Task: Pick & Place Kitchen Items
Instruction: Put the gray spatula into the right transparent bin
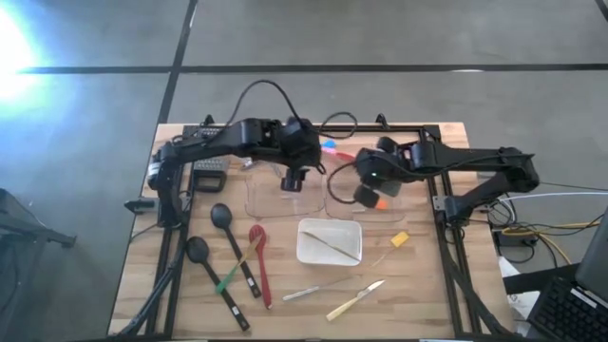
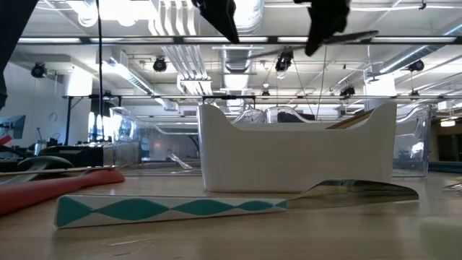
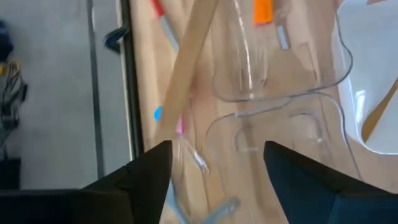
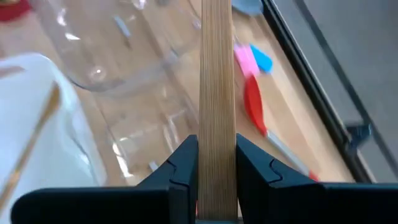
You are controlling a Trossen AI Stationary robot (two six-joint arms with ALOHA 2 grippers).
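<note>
My right gripper (image 4: 216, 146) is shut on a flat pale wooden utensil handle (image 4: 217, 68). It hovers over the right clear bin (image 1: 363, 199), with the handle running out ahead of the fingers. My left gripper (image 3: 217, 155) is open and holds nothing. It hangs above the left clear bin (image 1: 280, 195), and in its wrist view the wooden handle (image 3: 186, 68) passes just beyond it. Pink and blue spatulas (image 4: 252, 59) and a red one (image 4: 254, 106) lie on the table by the far edge. Another wooden utensil (image 1: 332, 245) lies in the white tray (image 1: 309, 249). My right gripper pinches the wooden handle between its two fingers, one on each narrow edge (image 4: 217, 155), with the broad face toward the wrist camera. The handle runs along the fingers and sticks out past their tips. It is lifted clear above the bin and the table.
Two black ladles (image 1: 220, 217) (image 1: 197, 250), a red spoon (image 1: 257, 235) and a green-handled utensil (image 1: 226, 278) lie on the near left. Two knives (image 1: 356, 299) lie in front of the tray. A yellow piece (image 1: 400, 238) sits to its right.
</note>
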